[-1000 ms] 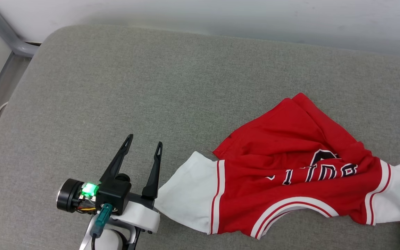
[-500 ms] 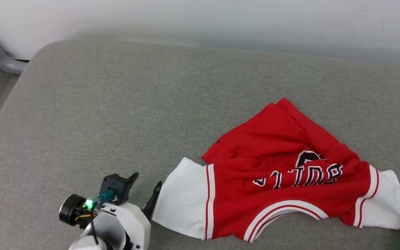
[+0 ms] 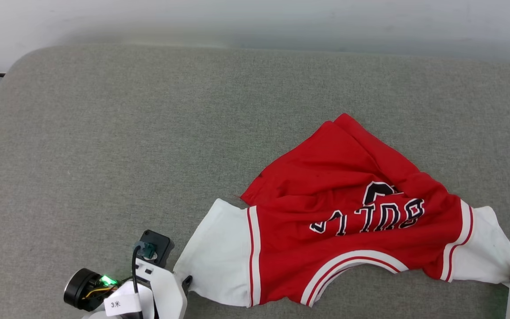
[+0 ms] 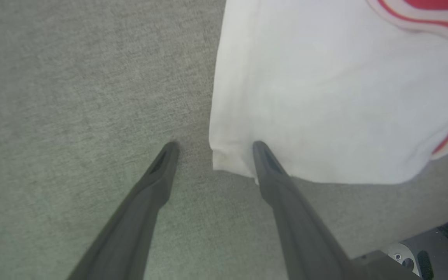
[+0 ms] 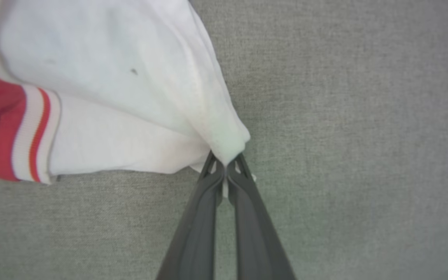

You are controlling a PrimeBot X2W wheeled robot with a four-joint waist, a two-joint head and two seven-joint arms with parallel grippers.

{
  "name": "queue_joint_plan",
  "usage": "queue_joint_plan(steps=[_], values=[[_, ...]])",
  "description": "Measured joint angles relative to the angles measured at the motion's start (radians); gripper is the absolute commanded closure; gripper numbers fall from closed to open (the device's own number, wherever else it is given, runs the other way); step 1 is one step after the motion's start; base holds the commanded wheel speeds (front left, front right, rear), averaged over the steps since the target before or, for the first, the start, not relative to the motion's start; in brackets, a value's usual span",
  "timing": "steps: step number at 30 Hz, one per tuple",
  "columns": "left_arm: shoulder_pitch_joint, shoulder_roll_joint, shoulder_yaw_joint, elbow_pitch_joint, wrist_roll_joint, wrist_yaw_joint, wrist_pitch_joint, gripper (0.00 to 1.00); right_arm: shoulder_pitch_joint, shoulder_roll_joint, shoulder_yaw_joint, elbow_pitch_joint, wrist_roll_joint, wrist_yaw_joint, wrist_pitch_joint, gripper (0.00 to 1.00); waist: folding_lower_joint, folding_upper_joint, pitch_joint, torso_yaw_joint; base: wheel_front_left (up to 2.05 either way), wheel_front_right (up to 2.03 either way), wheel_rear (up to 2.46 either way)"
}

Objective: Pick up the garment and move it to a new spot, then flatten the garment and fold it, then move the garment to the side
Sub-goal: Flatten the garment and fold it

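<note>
Garment lying crumpled on the near right part of the grey cushion, collar toward the cushion's near edge, hem bunched toward its far side.

Step in hand, by the look of it: the first pick-up, half prepared.
- Right sleeve drawn to a point and pinched between the fully closed fingers of the right gripper, low over the cushion.
- Left gripper spread to full width and empty, straddling the corner of the left sleeve.
- One left finger over bare cushion, the other overlapping the sleeve's hem; pressing on it or just above, impossible to tell.

Next, probably: close the left fingers on that corner with enough cloth between them to hold. Then raise both ends together and evenly, so that the body hangs clear before being carried to another spot on the cushion.

Red body creased in broad folds. Black-and-white lettering upside down in the head view, the number above it half hidden in a fold. White short sleeves thrown out to either side, each edged with red-and-white striped trim. Soft, limp cloth, far larger than either gripper, likely to sag and swing once lifted.
</note>
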Motion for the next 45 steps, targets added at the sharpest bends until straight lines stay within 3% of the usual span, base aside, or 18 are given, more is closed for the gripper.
queue_joint_plan(steps=[9,10,11,23,31,36,45], values=[[-0.001,0.0,-0.029,0.022,-0.003,-0.005,0.025,0.0,-0.01,-0.006,0.009,-0.003,0.009,0.0,-0.001,1.0,0.0,0.0,0.021,-0.01,0.0,0.0,0.0],[-0.006,-0.001,-0.034,0.028,-0.008,-0.009,0.033,0.55,-0.011,-0.007,0.011,-0.003,0.01,0.0,-0.001,1.0,0.0,0.0,0.021,-0.01,0.0,0.0,0.0],[-0.008,-0.003,-0.038,0.034,-0.016,-0.013,0.036,1.0,-0.012,-0.008,0.012,-0.002,0.01,0.0,-0.001,1.0,0.0,0.0,0.021,-0.01,0.0,0.0,0.0],[-0.008,-0.021,-0.047,0.045,-0.056,-0.035,-0.05,1.0,-0.014,-0.047,0.039,-0.002,0.042,0.0,-0.048,1.0,0.0,0.0,-0.04,0.002,0.0,0.0,0.0],[-0.006,0.046,0.014,-0.13,-0.036,-0.007,-0.098,1.0,-0.04,-0.116,0.029,-0.04,0.111,0.0,-0.088,1.0,0.0,0.0,-0.122,0.004,0.0,0.0,0.0],[-0.012,0.074,0.077,-0.288,-0.056,0.012,-0.105,1.0,-0.111,-0.162,0.009,-0.125,0.175,0.0,-0.085,1.0,0.0,0.0,-0.159,-0.005,0.0,0.0,0.0],[-0.151,0.133,0.175,-0.471,-0.034,0.03,-0.124,1.0,-0.275,-0.232,-0.031,-0.241,0.232,0.0,-0.072,1.0,0.0,0.0,-0.186,-0.028,0.0,0.0,0.0]])
